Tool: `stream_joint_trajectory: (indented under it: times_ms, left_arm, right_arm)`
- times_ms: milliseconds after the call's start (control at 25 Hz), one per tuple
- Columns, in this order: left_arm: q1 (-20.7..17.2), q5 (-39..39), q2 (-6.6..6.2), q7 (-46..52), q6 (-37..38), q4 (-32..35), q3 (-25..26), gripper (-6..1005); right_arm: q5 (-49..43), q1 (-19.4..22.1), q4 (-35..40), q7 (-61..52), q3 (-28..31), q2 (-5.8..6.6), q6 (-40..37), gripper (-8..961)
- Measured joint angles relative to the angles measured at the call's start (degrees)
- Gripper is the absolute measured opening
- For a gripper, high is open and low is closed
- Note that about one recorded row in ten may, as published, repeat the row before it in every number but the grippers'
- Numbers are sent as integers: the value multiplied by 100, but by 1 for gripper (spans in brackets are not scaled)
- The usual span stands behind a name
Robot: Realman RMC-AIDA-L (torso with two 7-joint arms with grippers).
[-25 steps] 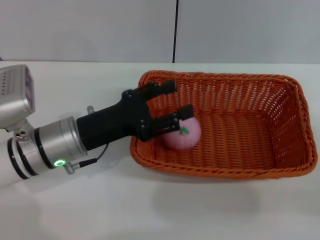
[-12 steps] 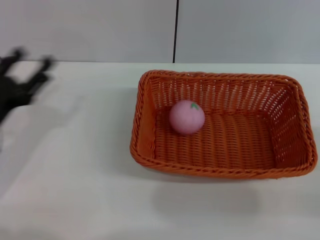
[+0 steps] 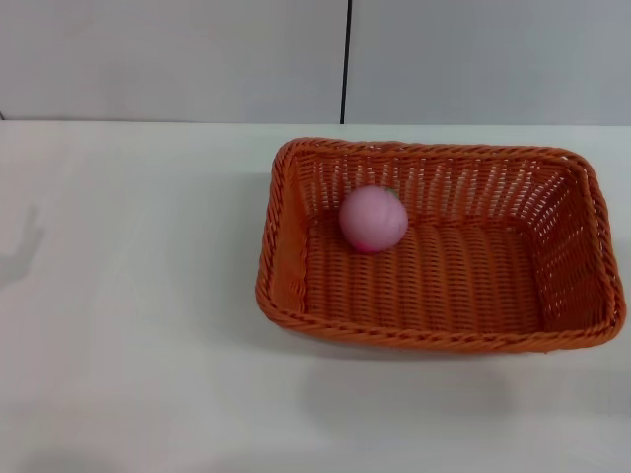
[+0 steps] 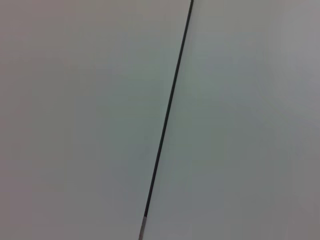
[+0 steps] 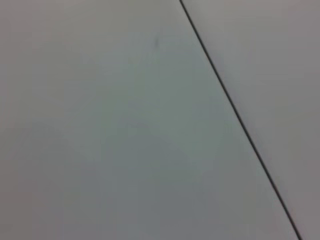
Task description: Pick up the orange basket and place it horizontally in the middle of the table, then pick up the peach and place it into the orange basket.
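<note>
The basket (image 3: 439,246) lies lengthwise across the table (image 3: 128,296), right of centre, its right rim close to the head view's right edge. The peach (image 3: 374,219) rests inside, toward the basket's ten o'clock corner, near the far wall; the woven floor from three to six o'clock is bare. White tabletop stretches wide at nine o'clock and along six o'clock. Neither gripper shows in any view; both wrist views show only a grey wall with a dark seam (image 4: 167,110).

A bare test bench: plain white table (image 3: 128,325) against grey seamed wall panels (image 3: 177,59).
</note>
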State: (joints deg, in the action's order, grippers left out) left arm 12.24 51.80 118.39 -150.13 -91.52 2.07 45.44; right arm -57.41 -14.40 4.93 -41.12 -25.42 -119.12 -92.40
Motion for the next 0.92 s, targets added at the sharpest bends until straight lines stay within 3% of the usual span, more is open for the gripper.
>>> stream_joint_trajectory:
  times_ms: [240,920]
  left_arm:
    - [-41,-3,9,-41,25,-10,34,816]
    - [56,-33,3,-361,295,-222,152,815]
  right_arm:
    - [3,-82,-80,135,342,4,-18,610]
    - [3,-137,-206,139,363,-5,13,611]
